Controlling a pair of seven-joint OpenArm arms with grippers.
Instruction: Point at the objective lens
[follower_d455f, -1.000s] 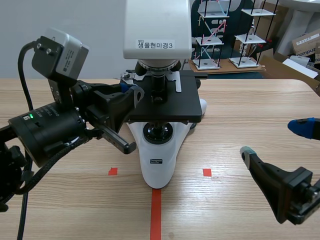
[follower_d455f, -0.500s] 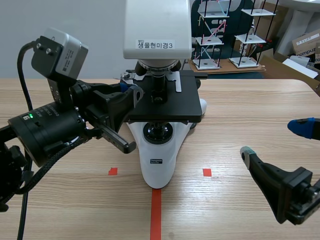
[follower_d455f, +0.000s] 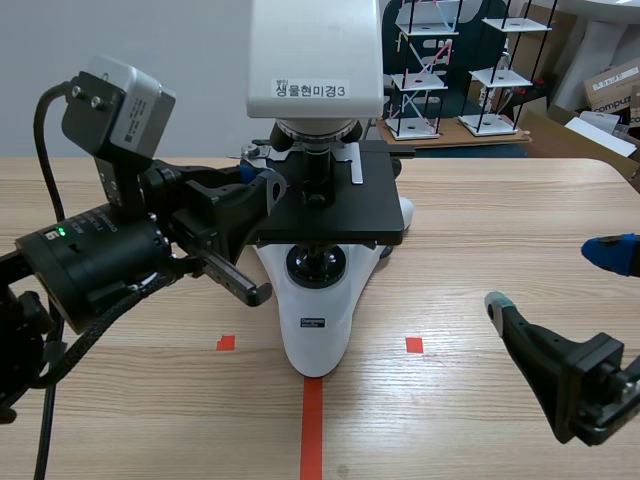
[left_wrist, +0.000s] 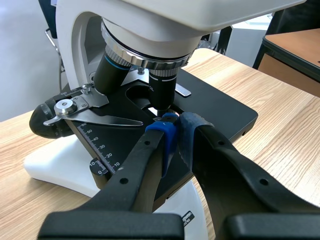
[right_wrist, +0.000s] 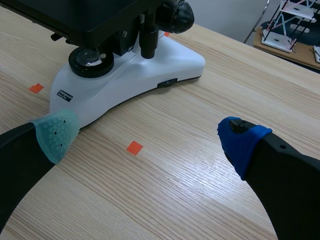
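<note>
The white microscope (follower_d455f: 316, 320) stands at the table's middle, with its black stage (follower_d455f: 335, 210) under the head. Its objective lens (follower_d455f: 318, 172) (left_wrist: 163, 89), a black barrel, hangs from the nosepiece over the stage. My left gripper (follower_d455f: 268, 186) (left_wrist: 173, 134) is shut on nothing, its blue pads pressed together over the stage's left part. The tips sit just left of the objective lens, aimed at it. My right gripper (follower_d455f: 553, 280) (right_wrist: 148, 136) hangs open low at the right, apart from the microscope's base (right_wrist: 150, 65).
A second, wider objective (left_wrist: 111, 70) sits beside the pointed one, with the slide clip (left_wrist: 95, 112) on the stage below it. Shelving models (follower_d455f: 430, 70) and cardboard boxes (follower_d455f: 610, 85) stand behind the table. Orange-red tape marks (follower_d455f: 414, 344) lie near the front.
My right gripper has drifted slightly toward the right. The left arm and the microscope have stayed put.
</note>
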